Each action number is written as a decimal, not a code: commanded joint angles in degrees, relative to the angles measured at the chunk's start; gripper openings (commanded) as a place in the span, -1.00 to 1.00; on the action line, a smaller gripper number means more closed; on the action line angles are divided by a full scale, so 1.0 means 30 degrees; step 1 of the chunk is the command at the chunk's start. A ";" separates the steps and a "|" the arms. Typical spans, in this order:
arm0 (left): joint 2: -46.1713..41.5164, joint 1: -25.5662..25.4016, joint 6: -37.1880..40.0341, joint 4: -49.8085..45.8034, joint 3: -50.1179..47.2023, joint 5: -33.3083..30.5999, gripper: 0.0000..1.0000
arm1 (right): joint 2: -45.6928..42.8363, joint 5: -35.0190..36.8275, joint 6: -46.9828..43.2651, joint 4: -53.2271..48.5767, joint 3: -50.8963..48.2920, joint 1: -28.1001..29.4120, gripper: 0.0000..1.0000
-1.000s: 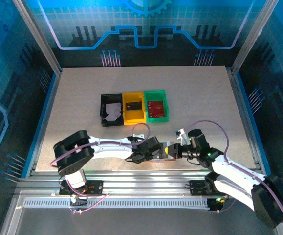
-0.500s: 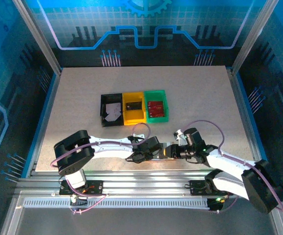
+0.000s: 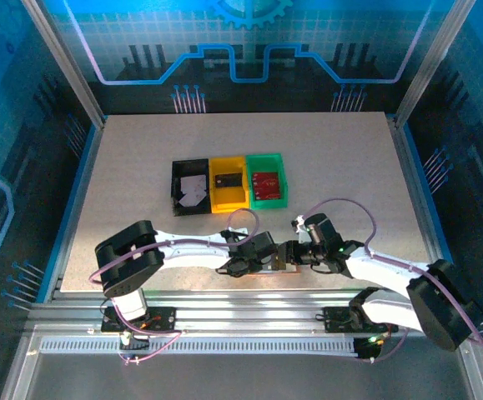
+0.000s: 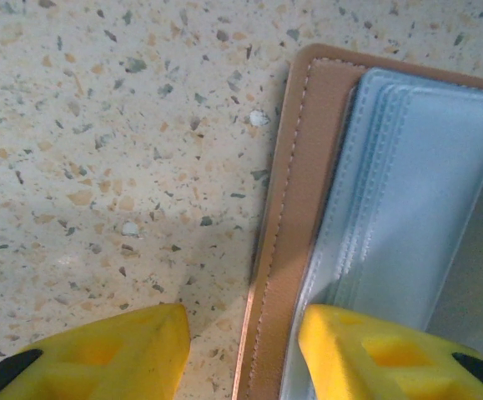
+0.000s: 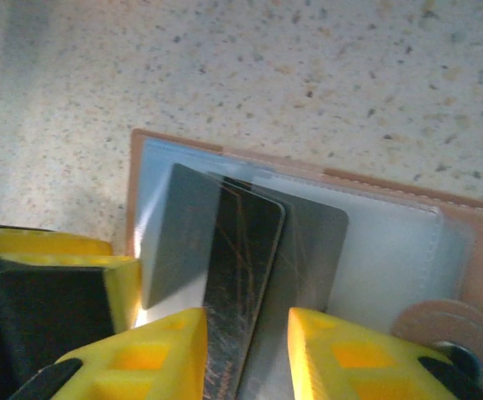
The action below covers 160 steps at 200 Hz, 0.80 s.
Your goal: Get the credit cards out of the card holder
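Left wrist view: left gripper [image 4: 241,350] low over table [image 4: 99,125], jaws part open, nothing held. One finger above bare table, the other above the pale inside of holder [image 4: 295,208], tan rim flat between them. Looks placed to pin the holder during a pull.

Holder open and flat, close to the table's near edge, between both grippers.

Right wrist view: cards [image 5: 241,250], dark and grey, fanned partway out of the clear pocket. Right gripper [image 5: 245,354] partly open, one finger on each side of the top dark card; no telling of pad contact.

Step in hand, by judgement: taking hold of the next card. Calls for a firm close on that single card, then a straight pull out of the pocket toward the right arm, holder kept down meanwhile.

Top external: near table edge just beside the holder, little room there; wrists close together, some risk of a bump. Farther back, black tray [image 3: 175,187], yellow tray [image 3: 229,204], green tray [image 3: 284,179], a card in each, well apart from the holder, bare table between for carrying.
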 commanded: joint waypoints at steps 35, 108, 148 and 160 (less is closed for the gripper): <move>0.6263 -0.0692 -0.0310 0.8354 -0.1585 0.5384 -0.12 | 0.1733 0.0115 0.0688 0.1648 -0.0075 0.0737 -0.41; 0.6920 -0.0747 -0.0335 0.8686 -0.1339 0.5667 -0.13 | 0.2295 0.0489 0.0776 0.2989 -0.0152 0.2165 -0.49; 0.7284 -0.0869 -0.0533 0.9033 -0.1485 0.5800 -0.13 | 0.2398 0.0227 0.1042 0.3526 -0.0416 0.2085 -0.55; 0.7391 -0.0924 -0.0613 0.9227 -0.1552 0.5860 -0.13 | 0.2266 0.0613 0.1020 0.2878 -0.0303 0.1936 -0.50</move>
